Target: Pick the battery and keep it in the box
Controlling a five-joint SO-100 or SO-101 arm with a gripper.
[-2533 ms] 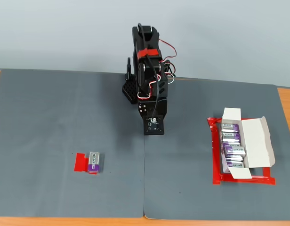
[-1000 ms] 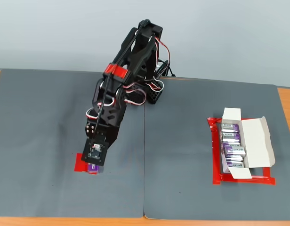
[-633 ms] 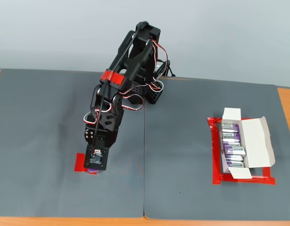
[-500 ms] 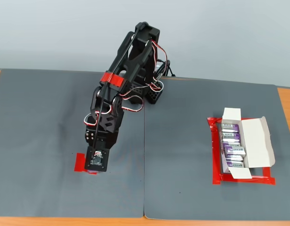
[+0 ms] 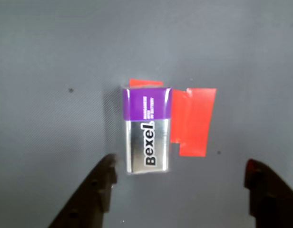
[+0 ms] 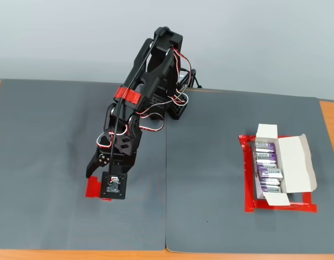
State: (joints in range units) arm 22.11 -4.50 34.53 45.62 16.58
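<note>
Battery placement is seen in the middle of the wrist view: it lies flat on the grey mat, purple half toward the top of the frame and silver half with dark lettering toward the bottom. The two dark fingers of the gripper are spread wide apart at the lower edge of that view, one at the lower left just beside the battery's bottom corner, the other at the lower right, well apart from it. Nothing is held between them. A patch of red tape is stuck to the mat, touching the battery's right side and showing a little above its top edge.

In the fixed view the battery itself is hidden under the arm; only the red tape shows at the lower left of the mat. The black arm is bent down from its base at the upper middle of the frame, with the gripper low over the tape.

At the right of the fixed view, well apart from the arm, the white box is seen with its flaps open, inside a red tape outline. A row of purple and silver batteries is lying in it.
</note>
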